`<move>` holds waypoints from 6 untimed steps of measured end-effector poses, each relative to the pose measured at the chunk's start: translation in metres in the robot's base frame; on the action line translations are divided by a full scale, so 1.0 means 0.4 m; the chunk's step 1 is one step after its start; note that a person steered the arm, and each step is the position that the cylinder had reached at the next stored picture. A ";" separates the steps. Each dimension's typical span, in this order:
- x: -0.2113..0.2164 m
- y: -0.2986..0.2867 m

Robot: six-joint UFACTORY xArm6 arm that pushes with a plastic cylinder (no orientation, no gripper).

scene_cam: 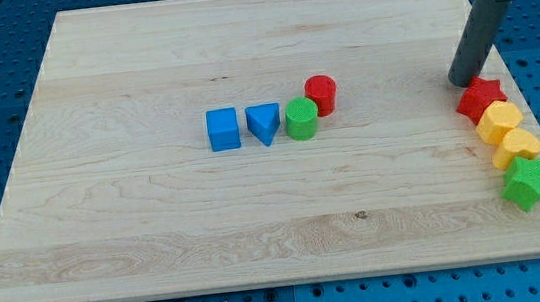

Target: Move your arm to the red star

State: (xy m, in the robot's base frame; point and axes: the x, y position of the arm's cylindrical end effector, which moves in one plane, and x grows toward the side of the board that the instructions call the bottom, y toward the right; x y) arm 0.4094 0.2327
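The red star point(481, 98) lies near the board's right edge, at the top of a column of blocks. My tip point(464, 81) is at the lower end of the dark rod that comes down from the view's top right. The tip stands just up and left of the red star, touching or almost touching it. Below the star sit a yellow block point(499, 121), a second yellow block point(517, 146) and a green star point(529, 182), running down toward the view's bottom right.
Near the board's middle stand a blue cube point(224, 130), a blue triangle point(264, 123), a green cylinder point(301, 120) and a red cylinder point(321, 94), close together in a row. The wooden board point(158, 233) lies on a blue perforated table.
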 end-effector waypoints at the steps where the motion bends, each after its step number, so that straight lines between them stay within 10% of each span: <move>1: -0.038 -0.130; 6: -0.035 -0.265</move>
